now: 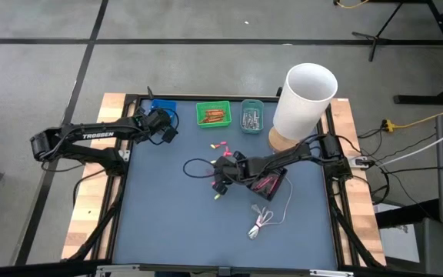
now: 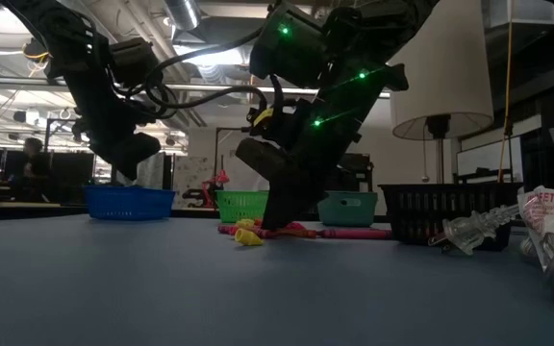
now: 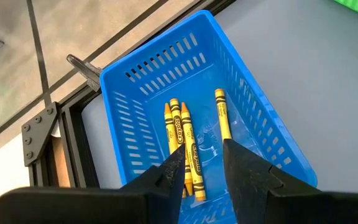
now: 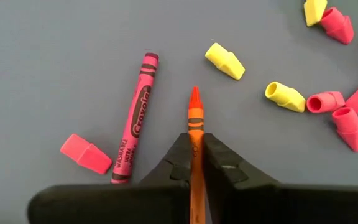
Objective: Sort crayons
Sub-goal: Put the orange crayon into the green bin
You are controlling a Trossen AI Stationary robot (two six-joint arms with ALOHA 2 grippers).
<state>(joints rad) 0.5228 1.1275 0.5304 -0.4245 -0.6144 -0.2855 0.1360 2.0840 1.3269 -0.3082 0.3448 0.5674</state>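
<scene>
The right gripper point(image 4: 195, 163) pinches an orange crayon point(image 4: 194, 118) lying on the mat between its fingers, a pink crayon point(image 4: 135, 118) just beside, so pickup is underway and next comes a lift toward the green tray point(image 1: 213, 115).

pink crayon point(image 4: 135, 118) and eraser caps point(image 4: 225, 61) crowd the mat beside the right end effector point(image 4: 195, 152).

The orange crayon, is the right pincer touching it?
Touching. The right wrist view shows the right pincer with both dark fingers pressed against the sides of the thin orange wax crayon, no gap; its tip pokes out over the blue mat.
</scene>
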